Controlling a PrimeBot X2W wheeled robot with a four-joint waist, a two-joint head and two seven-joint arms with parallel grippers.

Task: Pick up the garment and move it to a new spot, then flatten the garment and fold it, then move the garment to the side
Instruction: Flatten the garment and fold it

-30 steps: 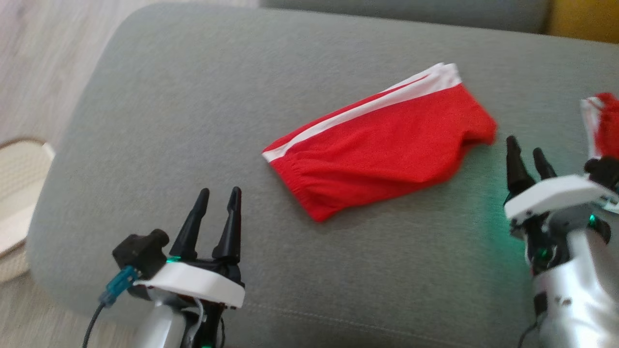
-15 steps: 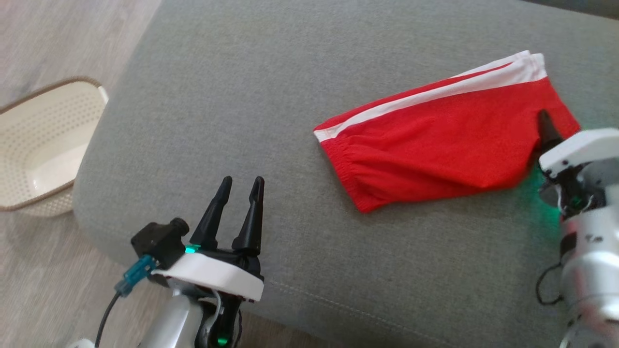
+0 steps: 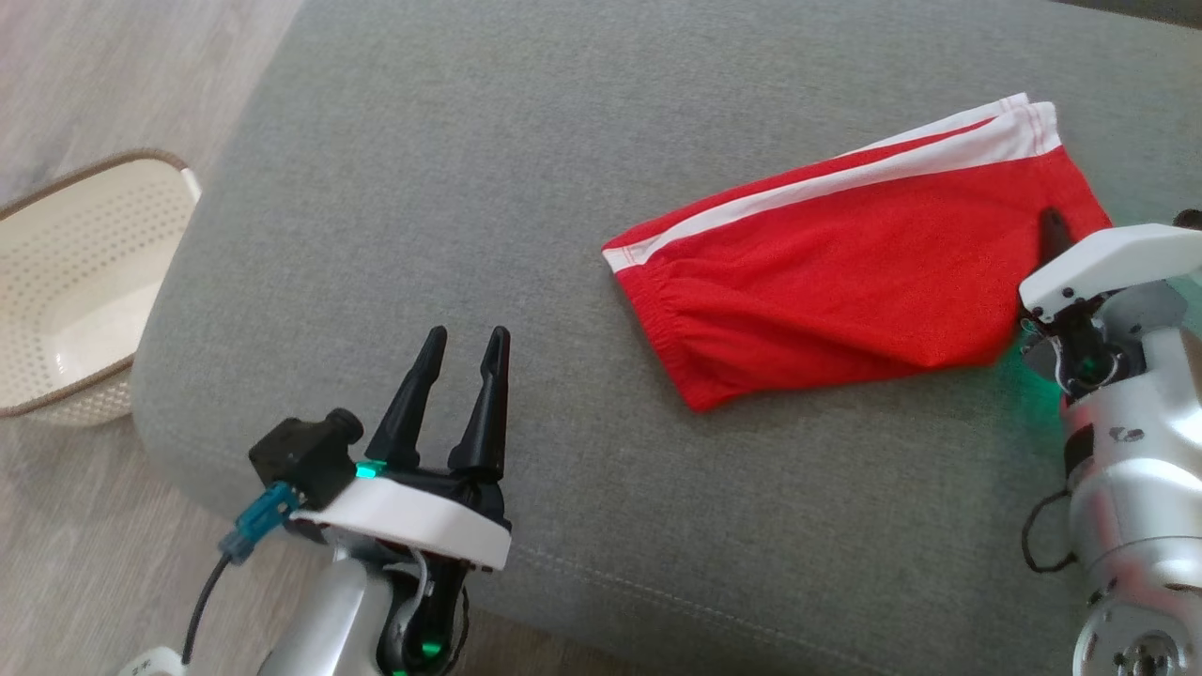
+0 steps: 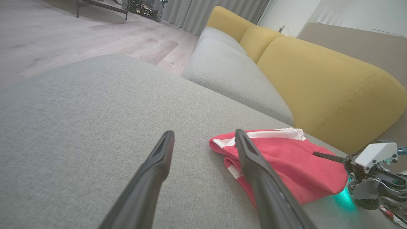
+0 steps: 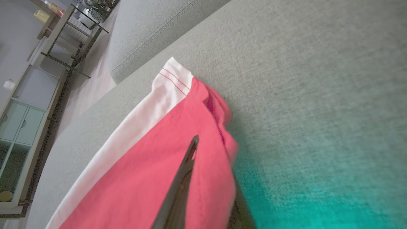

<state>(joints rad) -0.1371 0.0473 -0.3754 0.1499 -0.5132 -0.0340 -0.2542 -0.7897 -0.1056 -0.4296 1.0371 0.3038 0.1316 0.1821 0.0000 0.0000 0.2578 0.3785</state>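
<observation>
The garment (image 3: 845, 272) is a pair of red shorts with a white side stripe, lying folded on the grey sofa cushion (image 3: 451, 188). My right gripper (image 3: 1052, 227) is at its right end, shut on the garment. One dark finger (image 5: 182, 176) lies on top of the red cloth and the other is hidden beneath the fold. From the left wrist, the garment (image 4: 286, 165) lies just left of my right gripper (image 4: 319, 155). My left gripper (image 3: 467, 338) hovers open over the cushion's front left part, well apart from the cloth, with nothing between its fingers (image 4: 159, 165).
A cream perforated basket (image 3: 75, 282) stands on the wooden floor left of the cushion. A yellow backrest (image 4: 318, 79) and a second grey seat (image 4: 229, 73) lie beyond the garment. Bare cushion stretches left of the shorts. A shelf unit (image 5: 28, 105) stands farther off.
The head camera has swung, shifting the whole picture. My right gripper went from beside the garment onto its right end and shut on it. The left gripper stays open.
</observation>
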